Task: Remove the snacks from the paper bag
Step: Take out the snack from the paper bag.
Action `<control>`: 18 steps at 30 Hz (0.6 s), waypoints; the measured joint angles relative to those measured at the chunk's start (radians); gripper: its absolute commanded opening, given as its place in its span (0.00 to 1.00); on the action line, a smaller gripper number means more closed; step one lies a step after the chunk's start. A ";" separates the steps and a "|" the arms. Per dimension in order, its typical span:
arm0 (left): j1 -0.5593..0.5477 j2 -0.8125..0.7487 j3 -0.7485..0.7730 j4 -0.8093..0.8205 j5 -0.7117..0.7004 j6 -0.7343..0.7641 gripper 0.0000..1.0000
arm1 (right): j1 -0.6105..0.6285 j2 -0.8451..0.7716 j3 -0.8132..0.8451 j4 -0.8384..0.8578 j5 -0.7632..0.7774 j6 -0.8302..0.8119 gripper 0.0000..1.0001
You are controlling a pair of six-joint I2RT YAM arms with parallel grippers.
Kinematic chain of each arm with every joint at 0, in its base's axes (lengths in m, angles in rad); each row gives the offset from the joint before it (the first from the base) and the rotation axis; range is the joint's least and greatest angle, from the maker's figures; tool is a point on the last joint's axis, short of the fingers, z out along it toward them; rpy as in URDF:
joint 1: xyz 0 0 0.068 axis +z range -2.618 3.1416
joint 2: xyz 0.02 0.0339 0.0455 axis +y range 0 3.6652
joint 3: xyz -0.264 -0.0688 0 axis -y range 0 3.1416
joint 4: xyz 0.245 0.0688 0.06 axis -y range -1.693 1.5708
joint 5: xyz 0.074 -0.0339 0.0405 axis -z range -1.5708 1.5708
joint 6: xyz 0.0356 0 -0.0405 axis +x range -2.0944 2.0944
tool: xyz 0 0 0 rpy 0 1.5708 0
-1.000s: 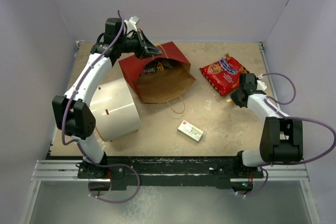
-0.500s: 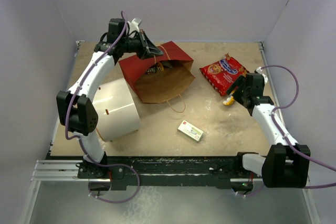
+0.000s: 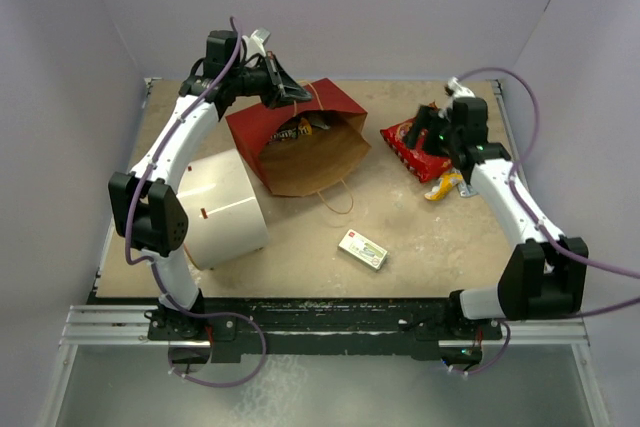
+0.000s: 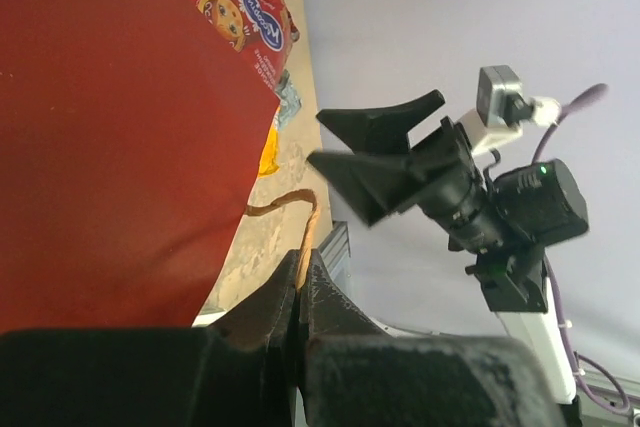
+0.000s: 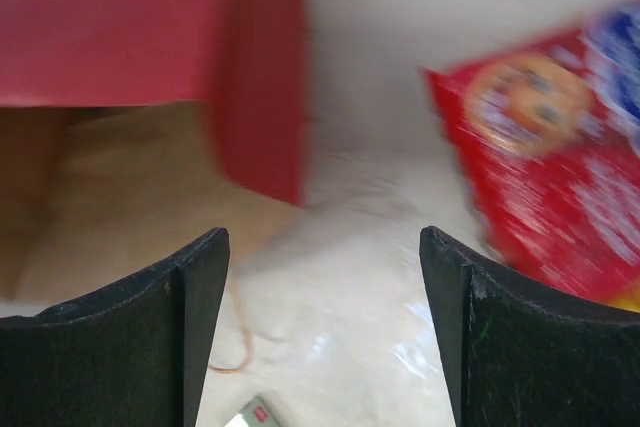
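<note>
Left gripper [image 3: 289,97] was clamped on the bag's [image 3: 322,159] handle [image 4: 308,215], propping the mouth. Right gripper [image 5: 322,247] hung apart and empty over the cookie bag [image 5: 545,157], already out. Snacks [image 3: 297,129] lay inside the bag. Next, the right arm likely needed to reach in for 1.

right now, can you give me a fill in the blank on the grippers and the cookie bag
1. The left gripper is shut on the paper bag's ____.
2. The right gripper is ____.
3. The cookie bag is already ____ of the paper bag.

Missing: handle; open; out.
</note>
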 measured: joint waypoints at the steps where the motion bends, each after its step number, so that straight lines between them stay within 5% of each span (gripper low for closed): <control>1: 0.000 0.000 0.000 0.000 0.000 0.000 0.00 | 0.039 0.019 0.027 0.021 -0.023 -0.020 0.79; 10: 0.000 0.000 0.000 0.000 -0.007 0.000 0.00 | 0.427 0.066 -0.032 0.227 -0.179 -0.265 0.79; 18: 0.000 0.000 0.000 -0.002 -0.007 0.000 0.00 | 0.537 0.087 -0.152 0.429 -0.248 -0.640 0.84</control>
